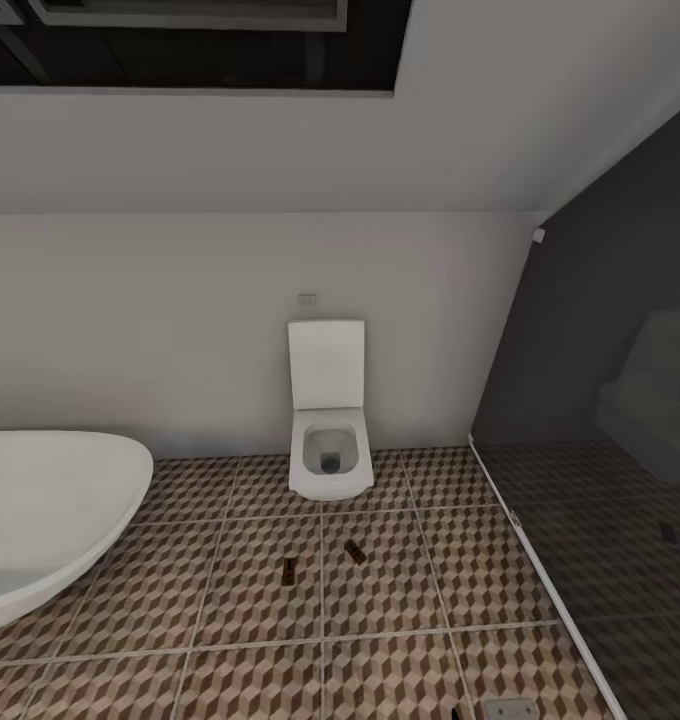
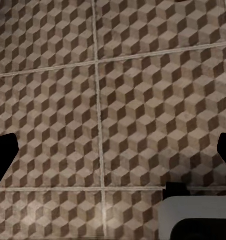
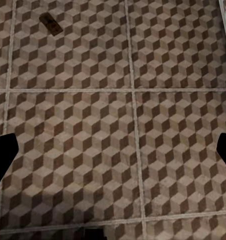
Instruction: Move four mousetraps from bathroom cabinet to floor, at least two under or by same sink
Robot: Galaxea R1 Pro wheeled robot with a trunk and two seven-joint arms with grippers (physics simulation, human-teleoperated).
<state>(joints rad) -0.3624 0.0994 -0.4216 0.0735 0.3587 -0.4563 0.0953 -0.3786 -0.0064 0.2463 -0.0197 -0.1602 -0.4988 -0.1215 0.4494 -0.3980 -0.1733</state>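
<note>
Bathroom floor (image 1: 250,610) is square tiles with a brown/beige/white cube print and pale grout, running from the white back wall toward the camera. White toilet (image 1: 327,425) stands against that wall, lid up, small wall plate (image 1: 307,298) just above it. White bathtub (image 1: 50,520) curves in to the left of the toilet. Dark smoked-glass shower enclosure (image 1: 610,480) is to the right of the toilet, its white base rail running diagonally across the tiles.

Two mousetraps lie flat on the tiles in front of the toilet: one (image 1: 289,572) slightly left of it, the other (image 1: 355,551) slightly right and nearer the bowl, apart from each other. Right wrist view catches one mousetrap (image 3: 51,24) on bare tile, far from the fingers.

Left gripper (image 2: 113,155) points down over bare tile; dark fingertips (image 2: 3,160) sit at the frame edges, spread wide, nothing between. Right gripper (image 3: 113,155) same pose, fingers (image 3: 3,157) wide apart, empty.
</note>
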